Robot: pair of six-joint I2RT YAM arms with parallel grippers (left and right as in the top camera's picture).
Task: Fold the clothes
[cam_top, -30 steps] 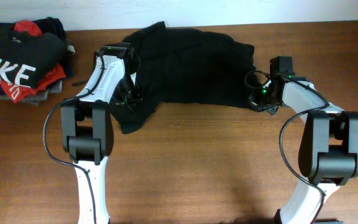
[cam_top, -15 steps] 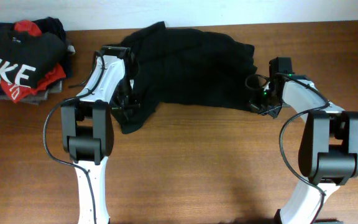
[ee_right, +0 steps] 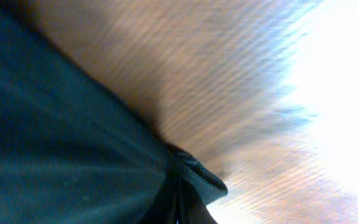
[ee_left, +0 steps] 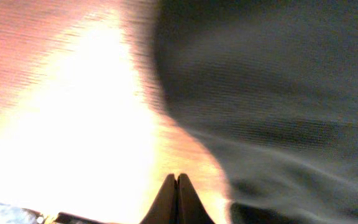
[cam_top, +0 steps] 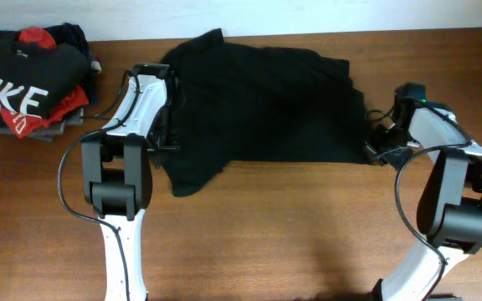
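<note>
At the right edge of the shirt, pinching it tight with right gripper; left gripper closed, hold unclear.

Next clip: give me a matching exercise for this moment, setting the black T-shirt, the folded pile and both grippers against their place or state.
Things:
1. black T-shirt
2. folded pile
3. left gripper
4. right gripper

Place or state:
A. shut, pinching the shirt's right corner
B. stacked at the far left
C. spread out between the two arms
D. shut beside the shirt's left edge

Pairs: 1-C, 2-B, 3-D, 4-A
</note>
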